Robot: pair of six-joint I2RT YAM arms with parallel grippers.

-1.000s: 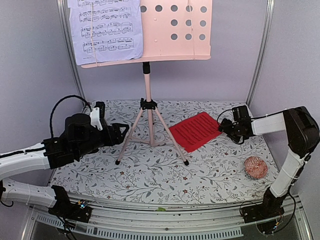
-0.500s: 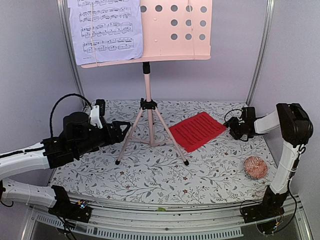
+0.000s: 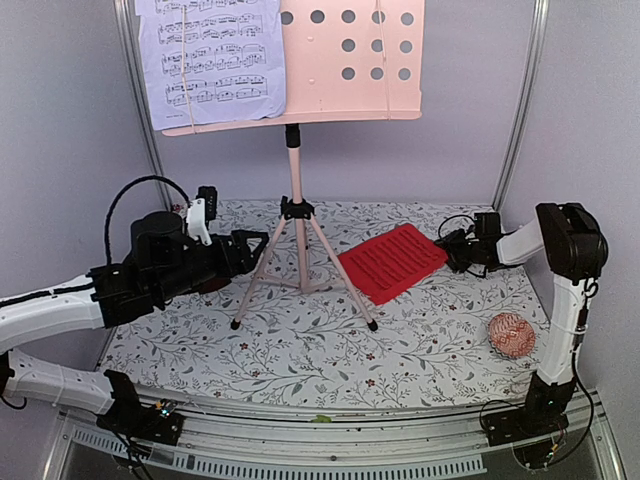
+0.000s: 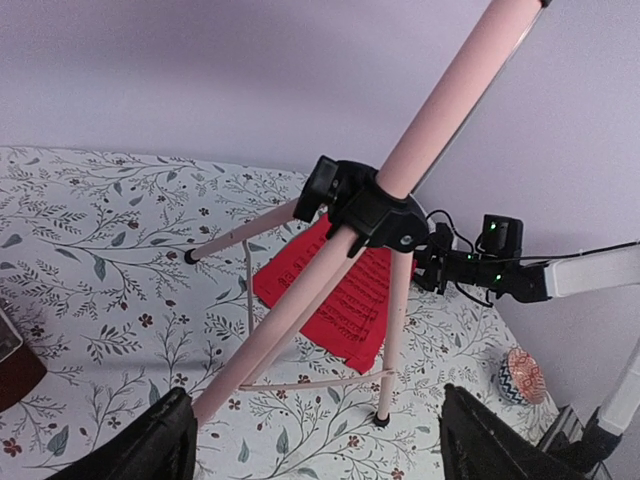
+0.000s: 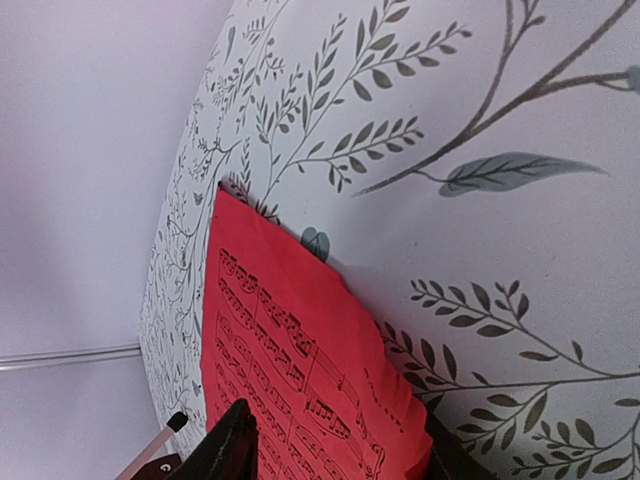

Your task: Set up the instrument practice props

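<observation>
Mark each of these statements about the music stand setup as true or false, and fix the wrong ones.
1. The lilac sheet of music rests on the left half of the desk of the pink music stand. True.
2. The red sheet of music is also up on the stand. False: it lies on the table, to the right of the stand's legs.
3. The left claw is open, close to one of the stand's legs. True.
4. The right claw is holding the pink knitted ball. False: the ball lies alone on the table near the front right, and the claw is at the red sheet's edge.
</observation>
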